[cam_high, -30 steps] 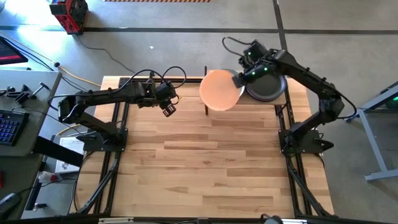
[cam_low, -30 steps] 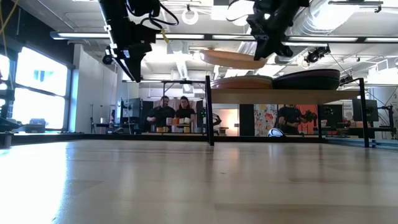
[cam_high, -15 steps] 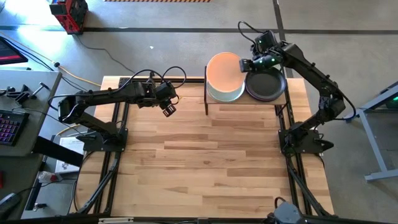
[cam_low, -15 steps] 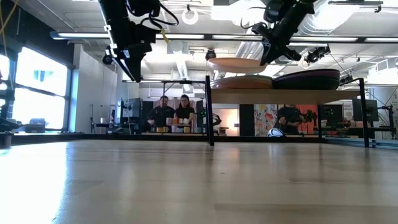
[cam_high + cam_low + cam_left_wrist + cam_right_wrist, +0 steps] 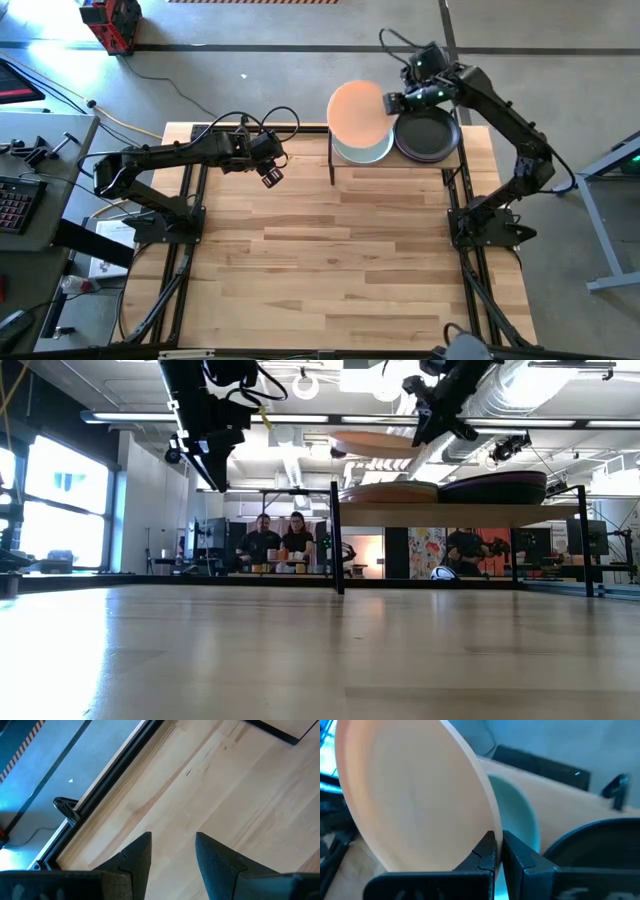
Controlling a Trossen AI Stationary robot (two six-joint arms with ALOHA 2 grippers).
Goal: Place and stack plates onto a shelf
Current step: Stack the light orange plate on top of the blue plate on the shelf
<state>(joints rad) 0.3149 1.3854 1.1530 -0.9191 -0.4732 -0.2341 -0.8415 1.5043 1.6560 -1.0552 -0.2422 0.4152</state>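
Behind the long wooden table [image 5: 340, 250] the workshop runs deep, with ceiling ducts overhead and two people [image 5: 280, 538] seated at a far bench. Up at the table's back edge, the right gripper [image 5: 499, 851] has its two dark fingers pinched tight on the rim of a peach-pink plate [image 5: 358, 112], which it holds in the air above the shelf [image 5: 460, 515], roughly level but slightly tilted in the low view. Directly under that plate sits a sage green plate [image 5: 365, 152] on the left half of the shelf, its pale rim peeking out at the front edge; from table height a tan-looking plate edge shows there too, so how many are stacked I can't say. Just beside it on the right half of the shelf rests a stack topped by a black plate [image 5: 428, 133] with a purple rim showing beneath it. The held plate is clear of the stack below, not touching. Over on the other side, the left gripper [image 5: 172, 851] hangs above bare tabletop near the back left, well apart from the shelf, its fingers spread with nothing between them.
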